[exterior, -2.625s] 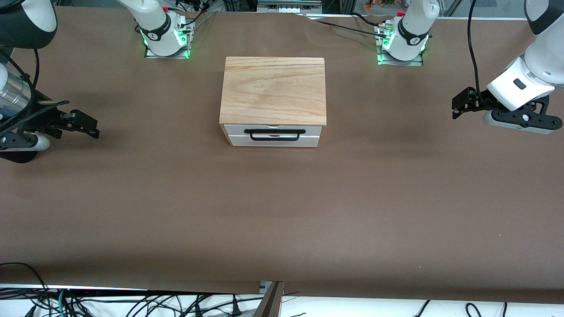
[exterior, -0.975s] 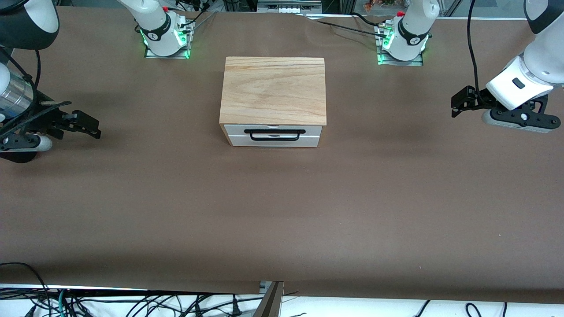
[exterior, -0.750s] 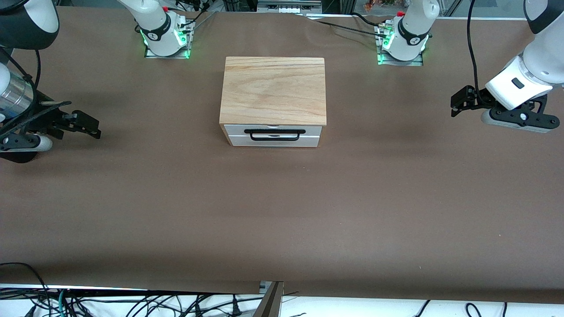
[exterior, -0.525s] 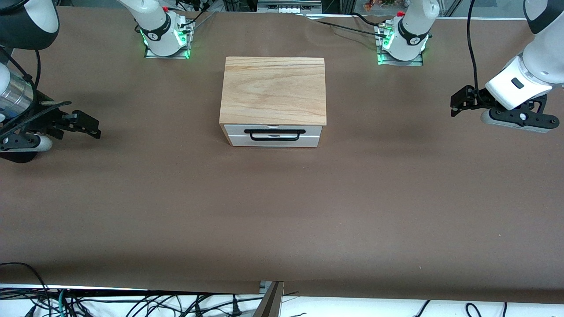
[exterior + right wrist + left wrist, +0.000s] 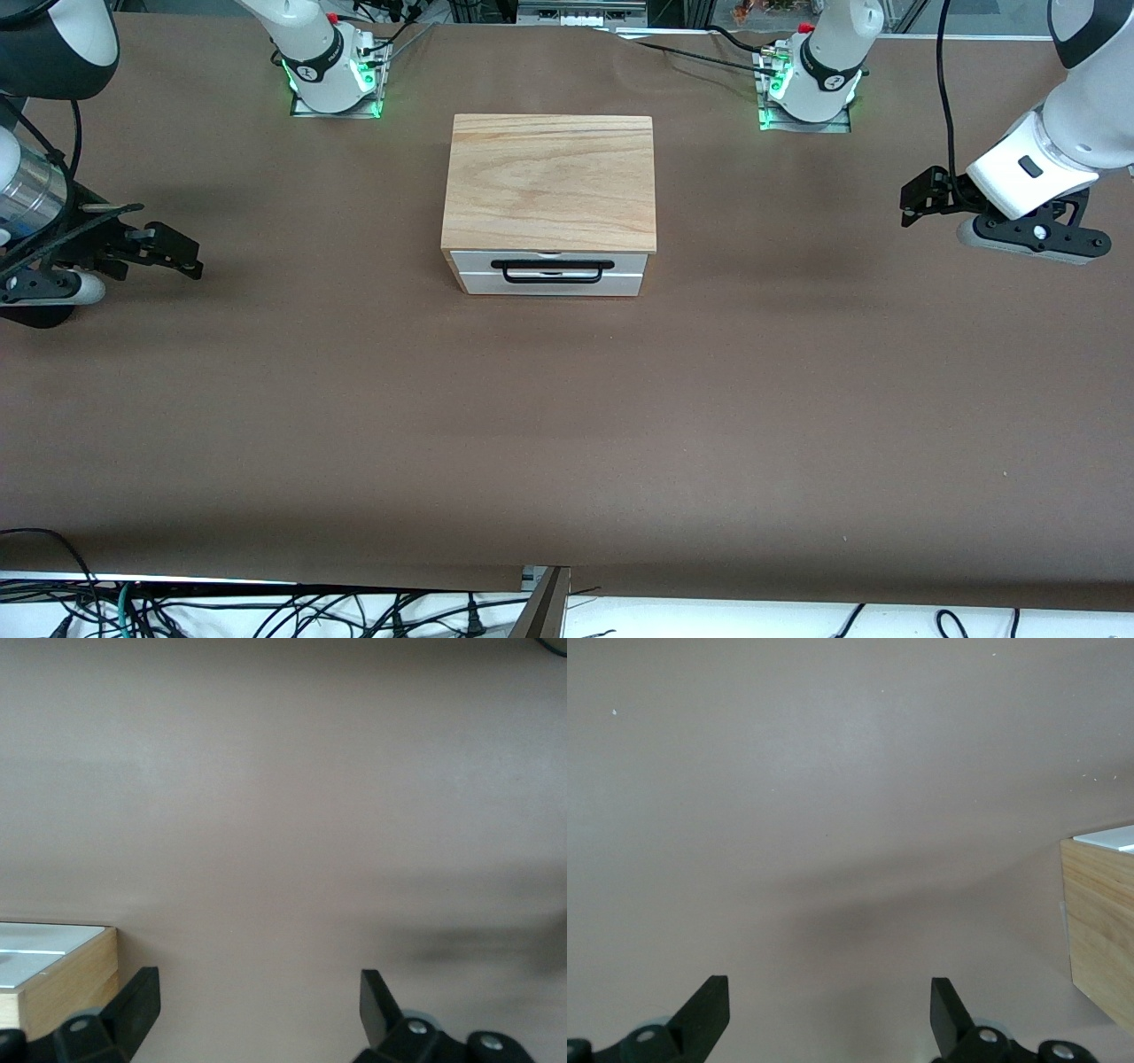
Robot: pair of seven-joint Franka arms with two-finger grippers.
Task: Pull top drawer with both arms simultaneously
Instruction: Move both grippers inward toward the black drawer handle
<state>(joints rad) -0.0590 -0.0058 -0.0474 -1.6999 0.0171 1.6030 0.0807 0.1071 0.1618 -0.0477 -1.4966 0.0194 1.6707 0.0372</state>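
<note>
The box with a pale oak top (image 5: 549, 182) stands mid-table. Its top drawer (image 5: 629, 262) is shut, with a white front and a black bar handle (image 5: 553, 264) facing the front camera. My left gripper (image 5: 905, 208) is open and empty, above the table at the left arm's end, well apart from the box. My right gripper (image 5: 190, 260) is open and empty at the right arm's end, also well apart. The left wrist view shows the open gripper (image 5: 828, 992) over bare table, with the box's oak side (image 5: 1099, 930) at the frame edge. The right wrist view shows the same: gripper (image 5: 257, 988), box corner (image 5: 66, 983).
The table (image 5: 567, 425) is covered in brown paper. The arm bases with green lights (image 5: 337, 89) (image 5: 806, 97) stand along the edge farthest from the front camera. Loose cables (image 5: 266, 611) hang below the near edge.
My left gripper has shifted slightly toward the box and the bases' edge. My right gripper has hardly moved. The drawer stays shut.
</note>
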